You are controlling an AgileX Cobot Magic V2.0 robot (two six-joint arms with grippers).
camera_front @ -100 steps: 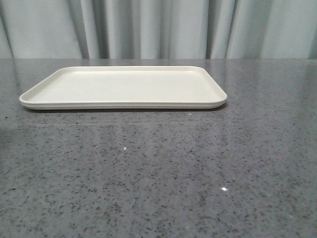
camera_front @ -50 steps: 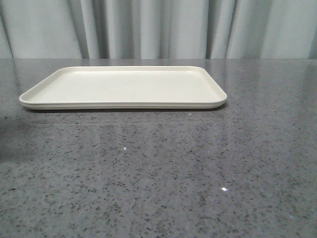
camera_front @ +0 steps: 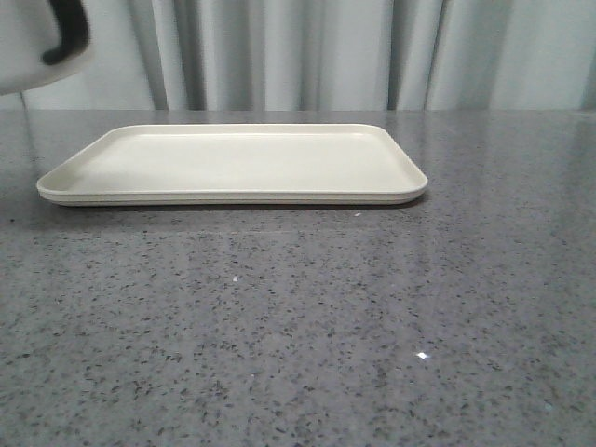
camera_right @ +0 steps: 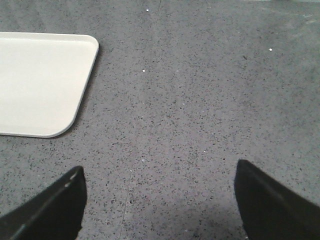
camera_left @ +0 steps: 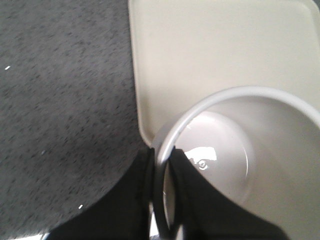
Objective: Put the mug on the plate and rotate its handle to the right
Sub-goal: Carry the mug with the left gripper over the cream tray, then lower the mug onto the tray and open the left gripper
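Up at the far left, the white cylindrical mug hangs above the cream rectangular plate, left gripper pinching its rim. Carry it rightward to centre, lower level. Right gripper spread wide, idle.

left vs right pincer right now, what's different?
The left pincer is shut on the mug rim, one finger inside and one outside; the right pincer is open and holds nothing. The left hangs at the plate edge, the right over bare table. Both have black fingers.
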